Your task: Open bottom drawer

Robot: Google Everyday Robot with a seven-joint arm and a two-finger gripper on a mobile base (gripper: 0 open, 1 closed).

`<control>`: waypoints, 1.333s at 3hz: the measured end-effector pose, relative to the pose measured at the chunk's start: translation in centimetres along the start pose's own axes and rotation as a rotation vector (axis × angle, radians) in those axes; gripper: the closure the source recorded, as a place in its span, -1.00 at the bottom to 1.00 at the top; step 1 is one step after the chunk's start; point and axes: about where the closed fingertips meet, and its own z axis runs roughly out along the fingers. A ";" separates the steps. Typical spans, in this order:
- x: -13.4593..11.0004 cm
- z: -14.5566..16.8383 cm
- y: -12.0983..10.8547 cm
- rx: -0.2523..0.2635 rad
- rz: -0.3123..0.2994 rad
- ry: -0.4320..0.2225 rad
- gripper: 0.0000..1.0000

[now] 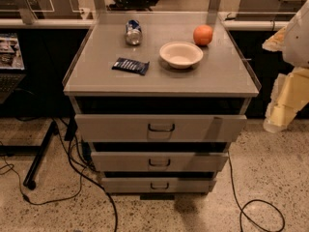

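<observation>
Approach step: bottom drawer looks shut, lowest front of the cabinet.
Gripper hangs right of cabinet, well apart; it is wide open. Next move, I think: reach down to the loop handle at cabinet's foot & pull straight out. Count: 3 drawers; on cabinet top 1 can, 1 bowl, 1 orange, 1 dark packet.

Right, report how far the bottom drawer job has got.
Done: nothing yet. The narrow grey metal bottom drawer looks shut, with no tray showing. In hand: the robot's hand hangs to the right of the cabinet, apart from it and well off the drawer's small dark loop handle. Left: reach down to that handle, take hold of it and pull the drawer out.
</observation>
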 end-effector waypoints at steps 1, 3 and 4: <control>0.0 -0.1 0.0 0.013 0.000 -0.007 -1.00; 4.3 8.8 2.1 0.023 0.145 -0.128 -1.00; 6.2 14.0 2.4 0.041 0.212 -0.192 -1.00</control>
